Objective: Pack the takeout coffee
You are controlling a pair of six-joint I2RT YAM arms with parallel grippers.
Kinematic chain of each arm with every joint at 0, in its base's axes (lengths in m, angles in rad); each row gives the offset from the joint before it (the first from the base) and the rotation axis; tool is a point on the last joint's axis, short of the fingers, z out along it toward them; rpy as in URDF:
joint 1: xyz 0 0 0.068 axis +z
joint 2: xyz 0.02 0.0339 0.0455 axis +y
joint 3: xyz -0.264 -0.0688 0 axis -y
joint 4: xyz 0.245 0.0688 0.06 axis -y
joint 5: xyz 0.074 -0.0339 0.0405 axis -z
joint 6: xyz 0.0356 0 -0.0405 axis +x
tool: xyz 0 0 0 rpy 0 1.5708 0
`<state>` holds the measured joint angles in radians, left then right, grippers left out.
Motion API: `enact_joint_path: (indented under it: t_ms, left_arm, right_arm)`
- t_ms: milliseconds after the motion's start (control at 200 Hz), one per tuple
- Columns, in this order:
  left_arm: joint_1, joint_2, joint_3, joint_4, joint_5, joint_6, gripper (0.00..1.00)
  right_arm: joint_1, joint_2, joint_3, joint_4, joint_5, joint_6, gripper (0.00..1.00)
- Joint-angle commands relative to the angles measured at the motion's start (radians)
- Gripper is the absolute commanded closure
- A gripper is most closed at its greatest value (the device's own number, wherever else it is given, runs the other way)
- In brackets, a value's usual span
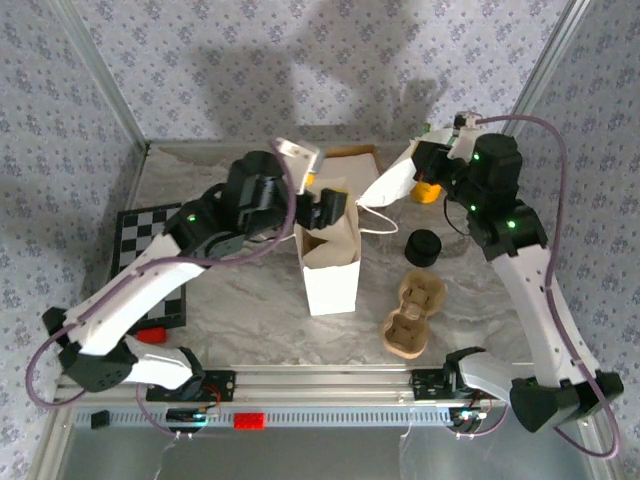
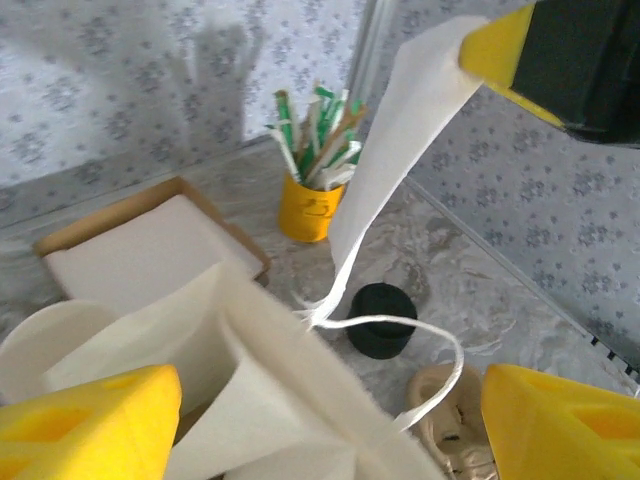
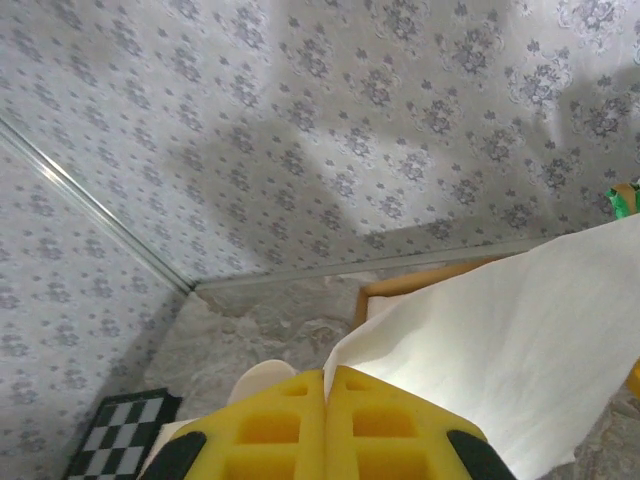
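The takeout coffee, a small white cup [image 1: 297,153], stands behind the white paper bag [image 1: 331,268], left of the tray; its pale rim [image 2: 40,345] [image 3: 262,378] is partly hidden by bag paper. My left gripper [image 1: 325,207] [image 2: 330,420] hangs open over the bag's mouth, with folded bag paper [image 2: 290,400] between its yellow fingers and no grip on it. My right gripper [image 1: 425,165] [image 3: 325,400] is shut on the bag's white side flap [image 1: 392,180] [image 3: 500,360] and holds it up to the right. The bag's string handle [image 2: 440,345] dangles loose.
A black round lid [image 1: 423,247] [image 2: 382,320] and a brown pulp cup carrier [image 1: 412,318] lie right of the bag. A yellow cup of green-white sticks [image 1: 427,190] [image 2: 310,205] and a napkin tray [image 1: 352,155] [image 2: 150,245] stand at the back. A checkerboard [image 1: 145,250] lies left.
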<state>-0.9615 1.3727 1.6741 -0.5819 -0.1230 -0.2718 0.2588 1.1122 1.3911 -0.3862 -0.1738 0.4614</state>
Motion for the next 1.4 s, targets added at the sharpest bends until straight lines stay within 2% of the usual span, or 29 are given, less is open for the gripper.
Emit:
enact_joint_path:
  t_ms: [0,100,290,375,520,625,775,850,885,945,1044,1144,1229,1279,1394]
  left_arm:
    - [-0.037,0.062,0.079,0.077,0.01,0.058,0.2]
    - [-0.048,0.148,0.169,0.049,0.092,0.078,0.19]
    - [-0.081,0.29,0.27,0.043,0.109,0.161,0.2]
    - [-0.082,0.329,0.292,0.066,0.106,0.176,0.23]
    - [-0.083,0.37,0.325,0.086,0.102,0.181,0.41]
    - [-0.08,0.386,0.348,0.08,0.048,0.179,0.62]
    - [-0.074,0.401,0.408,0.033,0.056,0.184,0.88]
    - [-0.072,0.406,0.447,-0.006,0.048,0.203,0.94]
    - [-0.071,0.408,0.466,-0.031,0.04,0.21,0.95]
    - [-0.067,0.407,0.497,-0.067,0.028,0.226,1.0]
    - [-0.048,0.408,0.551,-0.15,0.017,0.257,1.0]
    - [-0.035,0.405,0.604,-0.224,0.025,0.342,1.0]
    - [-0.027,0.39,0.62,-0.271,0.034,0.433,1.0]
    - [-0.022,0.378,0.622,-0.296,0.036,0.479,1.0]
    - [-0.019,0.351,0.621,-0.346,0.059,0.577,1.0]
  right_arm:
    - [0.005,-0.039,0.039,-0.085,-0.029,0.038,1.0]
    - [0.007,-0.075,0.044,-0.092,-0.047,0.059,1.0]
    - [0.008,-0.113,0.062,-0.11,-0.063,0.077,1.0]
    - [0.009,-0.121,0.07,-0.116,-0.067,0.082,1.0]
    - [0.009,-0.142,0.067,-0.122,-0.072,0.089,1.0]
    - [0.009,-0.16,0.07,-0.129,-0.074,0.092,1.0]
    - [0.008,-0.19,0.091,-0.176,-0.073,0.078,1.0]
    - [0.008,-0.218,0.081,-0.196,-0.094,0.077,1.0]
    - [0.008,-0.23,0.075,-0.199,-0.1,0.069,0.94]
    - [0.009,-0.26,0.059,-0.206,-0.134,0.041,0.73]
    - [0.013,-0.328,0.036,-0.243,-0.158,-0.025,0.72]
    - [0.014,-0.373,0.049,-0.329,-0.162,-0.09,0.63]
    - [0.013,-0.36,0.094,-0.449,-0.168,-0.138,0.53]
    - [0.013,-0.341,0.127,-0.513,-0.163,-0.171,0.51]
    - [0.012,-0.278,0.183,-0.558,-0.162,-0.255,0.44]
